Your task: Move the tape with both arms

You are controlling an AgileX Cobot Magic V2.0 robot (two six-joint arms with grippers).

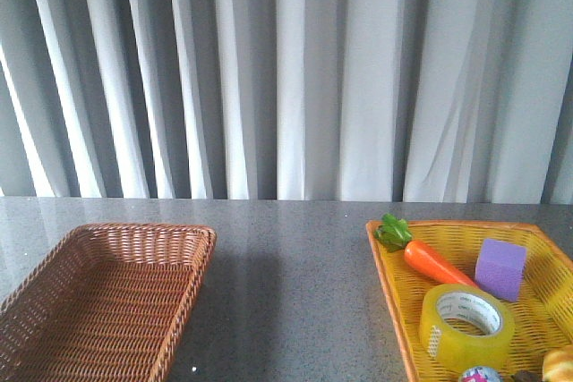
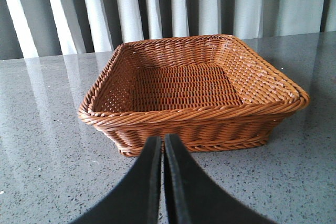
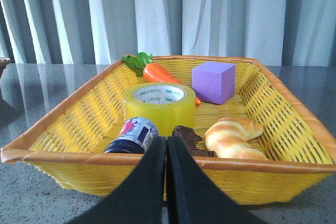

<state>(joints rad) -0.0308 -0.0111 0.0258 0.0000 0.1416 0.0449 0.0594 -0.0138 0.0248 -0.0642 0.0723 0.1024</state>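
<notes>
The yellow tape roll (image 1: 466, 326) lies flat in the yellow basket (image 1: 391, 279) at the front right; it also shows in the right wrist view (image 3: 159, 106). My right gripper (image 3: 167, 141) is shut and empty, just outside that basket's near rim, short of the tape. My left gripper (image 2: 162, 140) is shut and empty, close to the near wall of the brown wicker basket (image 2: 194, 114), which holds nothing. Neither arm shows in the front view.
The yellow basket (image 3: 157, 159) also holds a carrot (image 3: 163, 73), a purple cube (image 3: 212, 81), a croissant (image 3: 231, 137), a dark bottle (image 3: 132, 136) and a brown lump (image 3: 187, 137). The brown basket (image 1: 89, 310) sits front left. Grey curtains hang behind the table.
</notes>
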